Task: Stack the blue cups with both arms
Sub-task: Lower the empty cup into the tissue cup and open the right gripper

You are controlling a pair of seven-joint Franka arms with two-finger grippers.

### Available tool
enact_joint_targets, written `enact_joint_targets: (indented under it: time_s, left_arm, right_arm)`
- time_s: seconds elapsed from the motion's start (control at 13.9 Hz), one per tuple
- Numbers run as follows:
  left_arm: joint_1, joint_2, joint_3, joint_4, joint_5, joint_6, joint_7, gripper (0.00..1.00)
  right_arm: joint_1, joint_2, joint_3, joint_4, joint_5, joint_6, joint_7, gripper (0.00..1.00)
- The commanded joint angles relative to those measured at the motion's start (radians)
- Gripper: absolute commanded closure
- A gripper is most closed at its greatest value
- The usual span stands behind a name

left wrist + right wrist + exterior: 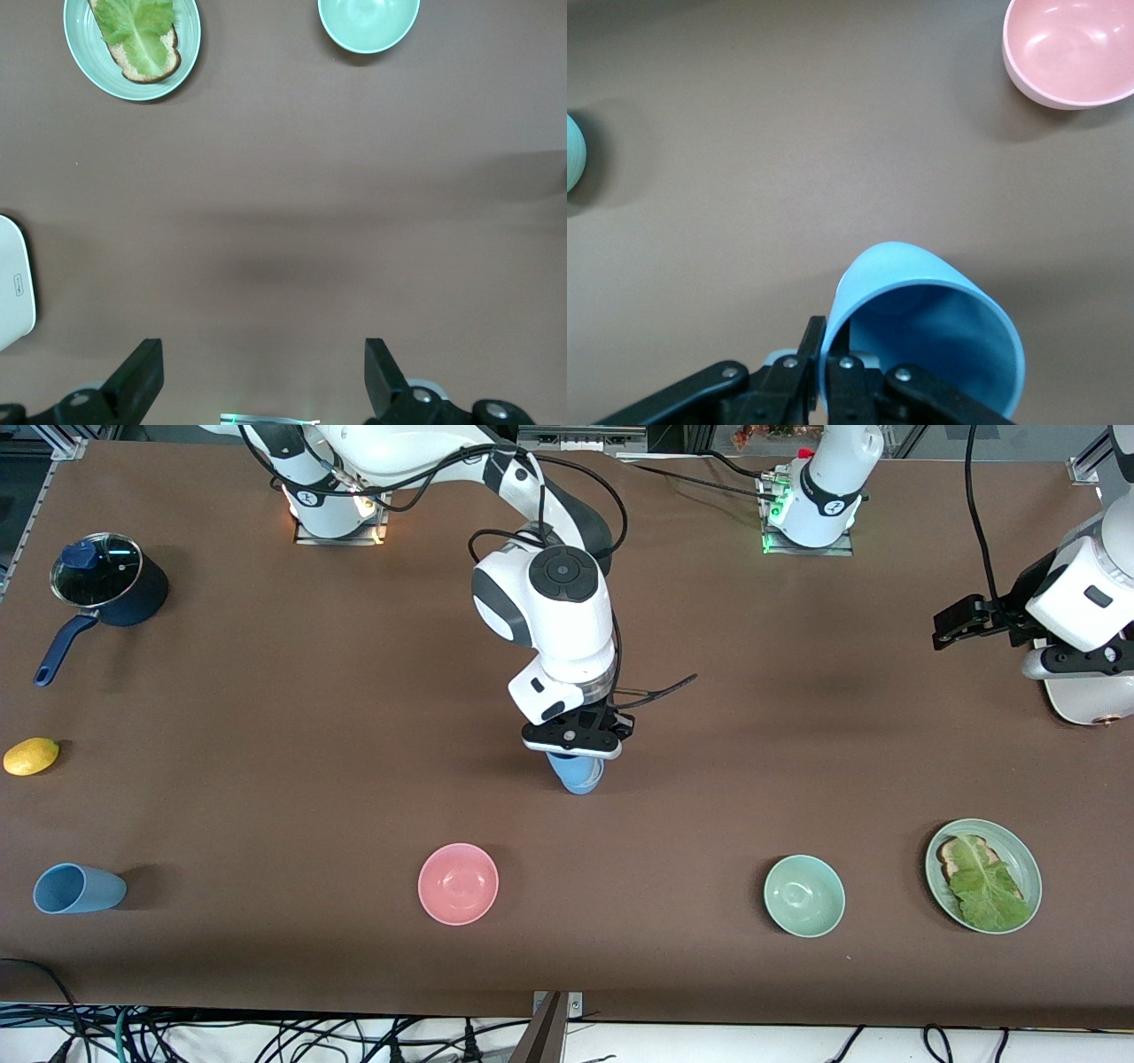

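Right gripper, centre of the front frame, is clenched on the rim of one blue cup; the right wrist view shows its fingers pinching the cup wall, one inside and one outside, mouth open toward the camera. The cup hangs well clear of the table. Second blue cup lies on its side at lower left of the front frame, mouth toward the frame edge, well apart from the held one. Left gripper waits at the right edge of the frame, jaws released and wide, nothing between them; its wrist view shows bare table, a green bowl, part of a white object and a plate with bread and lettuce. Judgement: the step in hand is carrying or placing the gripped cup. To do it well, keep the rim pinch firm and the cup axis upright, since a thin-wall grip can let it swing. The lying cup likely needs righting before nesting.
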Motion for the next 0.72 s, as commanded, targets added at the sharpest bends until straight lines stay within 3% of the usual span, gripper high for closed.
enact_joint_targets:
  time_s: [0.0,0.65]
  left_arm:
    - [0.011,-0.058,-0.011,-0.035,-0.025,0.003,0.022,0.0]
    - [0.03,-0.041,-0.027,-0.032,-0.029,-0.023,0.026,0.0]
  right_arm:
    - [0.021,0.053,-0.032,0.087,-0.014,0.003,-0.001,1.0]
    - [0.023,0.059,-0.039,0.086,-0.014,0.004,-0.015,1.0]
